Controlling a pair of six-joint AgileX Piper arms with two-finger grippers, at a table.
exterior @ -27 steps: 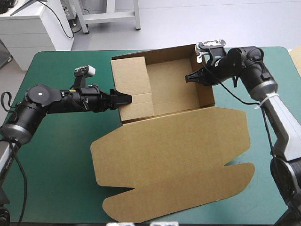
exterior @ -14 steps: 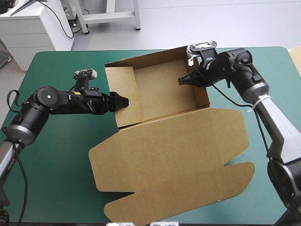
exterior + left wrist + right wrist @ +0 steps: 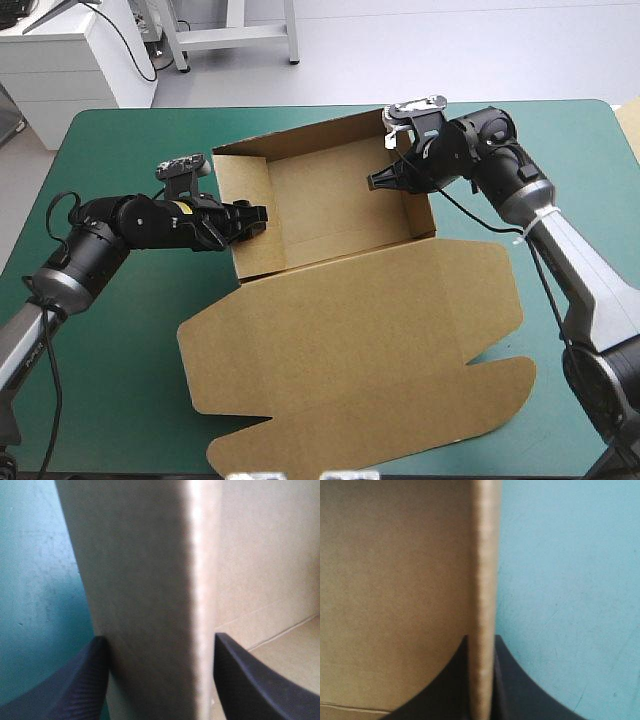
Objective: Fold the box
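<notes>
— What is different from just before?

— The box [image 3: 340, 300] has slid toward the left edge of the counter [image 3: 110, 350] and has turned a little, so its far left corner now points more to the left. Both arms went with it. The left wall [image 3: 245, 185] was leaning inward before and showed a broad face. Now it stands steeper and looks narrow from above.

— And the hands, do they hold something?

— Yes. The right hand [image 3: 378, 180] is clenched on the right wall [image 3: 420, 220]. In its wrist view the black fingers are almost together, with only the thin edge of board between them. The left hand [image 3: 258, 215] is still closing around the left wall. Its fingers stand further apart, because they have not yet closed on the brown board between them.

— Where is the box now?

— On the teal-green counter. The tray part is in the far half, between the two hands, and the lid [image 3: 360, 370] lies flat toward the near edge.

— What does this mean for the task?

— It seems the robot is bringing the side walls upright, and this pull has dragged the whole sheet along. The walls are raised but probably still need tucking. The lid is not yet folded.
</notes>
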